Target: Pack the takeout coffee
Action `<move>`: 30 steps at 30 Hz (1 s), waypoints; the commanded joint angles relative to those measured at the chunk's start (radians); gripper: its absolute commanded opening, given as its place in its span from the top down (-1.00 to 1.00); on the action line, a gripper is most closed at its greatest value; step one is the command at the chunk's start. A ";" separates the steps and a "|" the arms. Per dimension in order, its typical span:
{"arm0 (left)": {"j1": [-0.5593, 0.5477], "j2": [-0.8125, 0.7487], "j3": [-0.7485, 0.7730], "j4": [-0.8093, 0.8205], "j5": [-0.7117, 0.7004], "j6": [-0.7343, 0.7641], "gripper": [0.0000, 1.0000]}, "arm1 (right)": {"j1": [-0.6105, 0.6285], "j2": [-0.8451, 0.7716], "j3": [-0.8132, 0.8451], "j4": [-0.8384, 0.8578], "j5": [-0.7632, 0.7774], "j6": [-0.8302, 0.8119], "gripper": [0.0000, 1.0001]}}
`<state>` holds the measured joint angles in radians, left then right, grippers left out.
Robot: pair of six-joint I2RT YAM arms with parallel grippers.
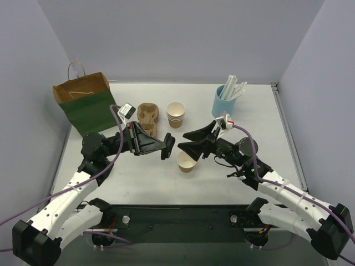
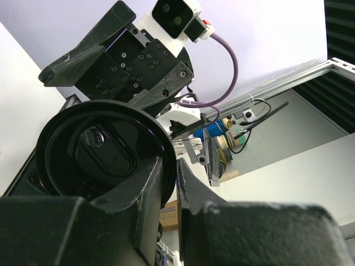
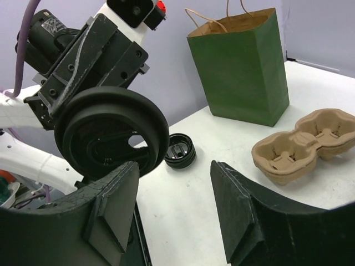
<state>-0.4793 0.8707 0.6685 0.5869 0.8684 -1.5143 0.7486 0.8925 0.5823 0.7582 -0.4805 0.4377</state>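
Takeout coffee, two parts: kraft cup (image 1: 186,161) on the table (image 1: 138,177), black lid (image 2: 105,147) in your left gripper (image 1: 168,148).
Left fingers clamp the lid's rim, holding it on edge in the air. Your right gripper (image 1: 183,141) faces it, fingers apart, gripping nothing. The cup stands upright and uncovered just below both, near the cup stack (image 1: 176,114) and pulp carrier (image 1: 148,117).

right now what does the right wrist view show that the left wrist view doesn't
Only the right wrist view shows the green paper bag, the pulp cup carrier and a spare lid lying on the table. Only the left wrist view shows the right arm's wrist camera and the cluttered room behind it. Both show the black lid pinched in the left gripper, facing the open right gripper.
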 commanded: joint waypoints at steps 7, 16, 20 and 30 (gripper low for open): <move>-0.024 -0.006 -0.003 0.076 -0.026 -0.026 0.50 | 0.035 0.057 0.086 0.151 -0.053 -0.036 -0.07; -0.035 -0.001 -0.026 0.099 -0.031 -0.035 0.50 | 0.051 0.082 0.091 0.173 -0.038 -0.044 0.37; -0.035 0.001 -0.035 0.102 -0.031 -0.035 0.46 | 0.051 0.076 0.077 0.185 -0.041 -0.051 0.85; -0.032 -0.061 0.051 -0.280 -0.109 0.293 -0.43 | 0.052 -0.058 0.066 -0.183 0.144 -0.071 1.00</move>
<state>-0.5098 0.8345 0.6384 0.4870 0.8017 -1.4200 0.7967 0.9241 0.6262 0.7280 -0.4374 0.4053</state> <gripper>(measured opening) 0.689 0.057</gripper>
